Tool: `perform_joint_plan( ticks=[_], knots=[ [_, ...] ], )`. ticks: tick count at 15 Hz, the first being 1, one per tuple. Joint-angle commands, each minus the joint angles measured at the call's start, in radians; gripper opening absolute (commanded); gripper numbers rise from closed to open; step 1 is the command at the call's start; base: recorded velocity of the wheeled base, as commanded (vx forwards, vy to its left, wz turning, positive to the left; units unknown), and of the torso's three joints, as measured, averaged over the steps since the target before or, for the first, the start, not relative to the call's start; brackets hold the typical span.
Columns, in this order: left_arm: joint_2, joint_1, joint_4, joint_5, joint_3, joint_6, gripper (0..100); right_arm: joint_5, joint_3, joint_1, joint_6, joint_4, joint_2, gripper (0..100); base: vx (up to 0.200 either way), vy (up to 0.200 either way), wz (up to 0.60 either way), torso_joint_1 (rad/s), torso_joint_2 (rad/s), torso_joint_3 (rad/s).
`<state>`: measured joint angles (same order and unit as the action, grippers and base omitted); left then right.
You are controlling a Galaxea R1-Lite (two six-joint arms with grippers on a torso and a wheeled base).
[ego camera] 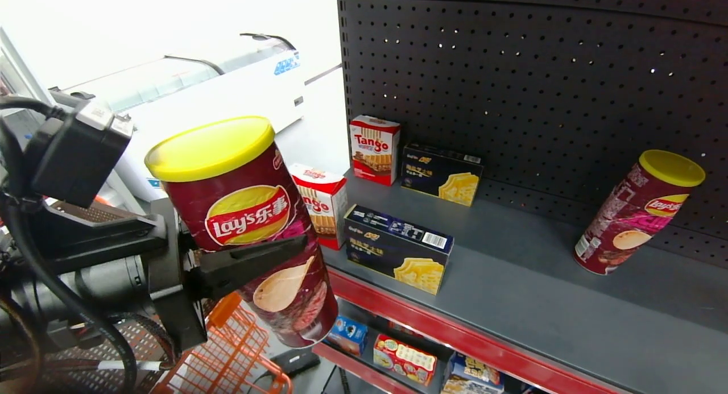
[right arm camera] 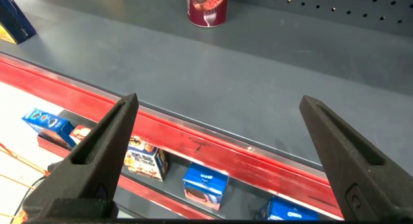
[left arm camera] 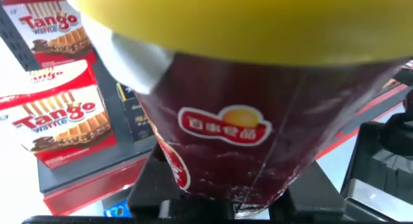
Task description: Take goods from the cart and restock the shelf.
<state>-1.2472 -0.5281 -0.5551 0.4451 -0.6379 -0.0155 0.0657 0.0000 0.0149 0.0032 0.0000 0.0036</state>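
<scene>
The left pincer [ego camera: 267,251] grips a yellow-lidded chip can [ego camera: 244,212] around its middle, fingers closed tight against the tube. It holds the can tilted in the air above the orange cart [ego camera: 227,354], just off the front left corner of the shelf [ego camera: 512,309]. The can looks light and stiff yet easily dented, its glossy skin likely slippery, so a mid-body hold with a modest squeeze seems right. The right pincer [right arm camera: 216,121] hangs wide open and empty over the shelf's red front edge. Farther back, a second can [ego camera: 637,212] stands near the rear wall.
</scene>
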Motion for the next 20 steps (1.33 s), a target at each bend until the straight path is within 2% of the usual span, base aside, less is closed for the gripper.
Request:
perform_joint_plan(
  ticks=[1,13,20],
  knots=[
    [-0.001,-0.001,0.0,0.001,-0.008,0.0,0,0.0,0.0,0.0,0.0,-0.002,0.001,100,0.0,0.0,0.0,0.0,0.0,0.0],
    [0.0,0.007,0.0,0.001,-0.005,0.002,0,0.0,0.0,0.0,0.0,0.0,0.001,100,0.0,0.0,-0.6,0.002,0.0,0.004],
    [0.005,0.01,0.0,0.0,0.003,0.003,0,-0.001,0.0,0.0,0.0,0.0,0.001,100,0.0,0.0,0.0,0.0,0.0,0.0]
  ],
)
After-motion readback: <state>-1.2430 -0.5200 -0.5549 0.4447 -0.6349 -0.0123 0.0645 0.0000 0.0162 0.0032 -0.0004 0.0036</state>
